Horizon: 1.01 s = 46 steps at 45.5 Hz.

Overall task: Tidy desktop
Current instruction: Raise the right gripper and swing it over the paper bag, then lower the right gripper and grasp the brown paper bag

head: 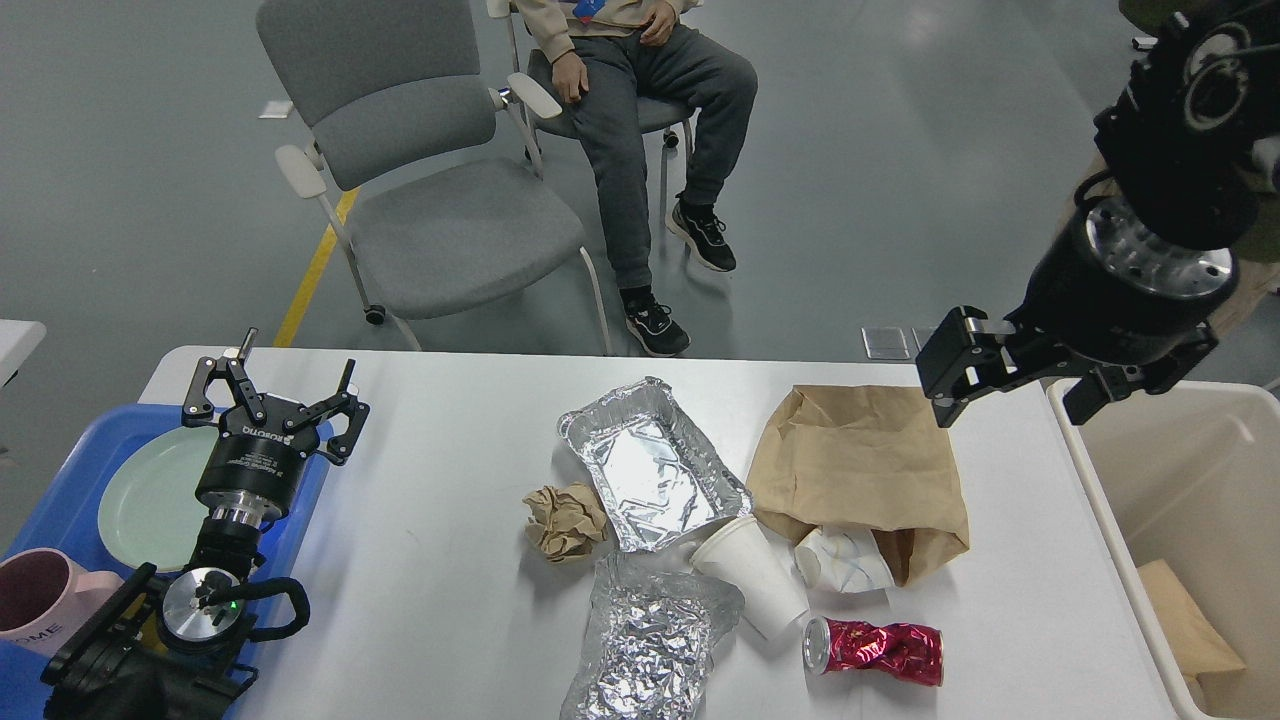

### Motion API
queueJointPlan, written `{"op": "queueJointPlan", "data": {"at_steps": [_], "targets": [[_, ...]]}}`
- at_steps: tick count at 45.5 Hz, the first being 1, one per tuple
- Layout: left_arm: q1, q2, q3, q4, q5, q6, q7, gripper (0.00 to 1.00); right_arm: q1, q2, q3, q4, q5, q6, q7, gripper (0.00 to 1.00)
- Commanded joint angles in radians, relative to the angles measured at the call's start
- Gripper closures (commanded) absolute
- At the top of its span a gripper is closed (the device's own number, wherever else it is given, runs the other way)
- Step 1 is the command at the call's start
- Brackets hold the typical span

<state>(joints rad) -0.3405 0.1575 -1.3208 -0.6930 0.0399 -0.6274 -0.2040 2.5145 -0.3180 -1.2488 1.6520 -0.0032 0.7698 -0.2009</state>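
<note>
matt white desktop (440, 560), crinkled foil tray (650, 465)

Blue tray (60, 500) at left edge holds a pale green plate (145, 500) and a pink mug (40, 600). Centre: open foil container (650, 465), crumpled brown paper ball (565, 520) just beside it, crumpled foil sheet (650, 640) below. White paper cup (755, 580) on its side, touching a second crushed cup (845, 562). Brown paper bag (860, 465) lies flat. Crushed red can (875, 650) nearest. Beige bin (1180, 480) at right. Grey chair (430, 190) and a seated person (640, 120) behind.
</note>
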Motion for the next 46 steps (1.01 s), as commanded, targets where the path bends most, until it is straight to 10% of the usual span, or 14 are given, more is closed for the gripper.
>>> {"op": "queueJointPlan", "data": {"at_steps": [1,14,26,46], "targets": [[0.000,0.001,0.000,0.000,0.000,0.000,0.000,0.03,0.003,-0.004,-0.043,0.006,0.000,-0.047,-0.005,0.03],[0.000,0.001,0.000,0.000,0.000,0.000,0.000,0.03,-0.098,-0.065,-0.060,-0.079,0.002,-0.127,0.012,0.05],[0.000,0.001,0.000,0.000,0.000,0.000,0.000,0.03,-0.572,-0.064,0.061,-0.428,-0.003,-0.170,0.031,0.14],[0.000,-0.001,0.000,0.000,0.000,0.000,0.000,0.03,-1.068,0.057,0.152,-0.902,-0.043,-0.288,0.196,0.18]]}}
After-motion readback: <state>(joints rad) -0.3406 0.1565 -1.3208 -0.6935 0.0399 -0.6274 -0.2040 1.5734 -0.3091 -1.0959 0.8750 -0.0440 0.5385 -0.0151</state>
